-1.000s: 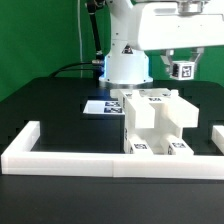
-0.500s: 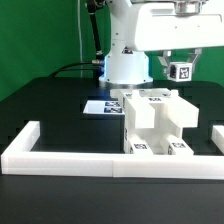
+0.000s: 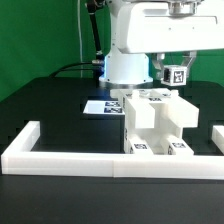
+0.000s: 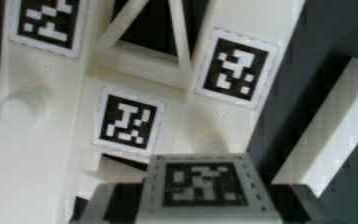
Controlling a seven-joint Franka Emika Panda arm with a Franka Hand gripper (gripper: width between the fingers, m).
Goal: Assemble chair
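One small shift since half a second ago: my arm has slid toward the exterior view's left and dipped a little. The gripper (image 3: 176,68) now hangs closer over the far right corner of the half-built chair frame (image 3: 152,122). Its fingers are pinched narrow around a small white tagged block (image 3: 177,75), a loose chair piece whose tag faces the exterior camera. The block is in the air and, as far as I can tell, not touching the frame. I judge this as lining the piece up for joining, with insertion not yet begun.

The frame stands on the black table (image 3: 50,110), right of centre. Its near end is against or just beside the long white border wall (image 3: 60,158). The marker board (image 3: 100,106) lies flat to the frame's left, farther back.

The arm reaches down from above, wrist pointing at the table. The wrist view looks past the held block onto the frame's tagged panels and cross-brace (image 4: 158,30), close beneath.
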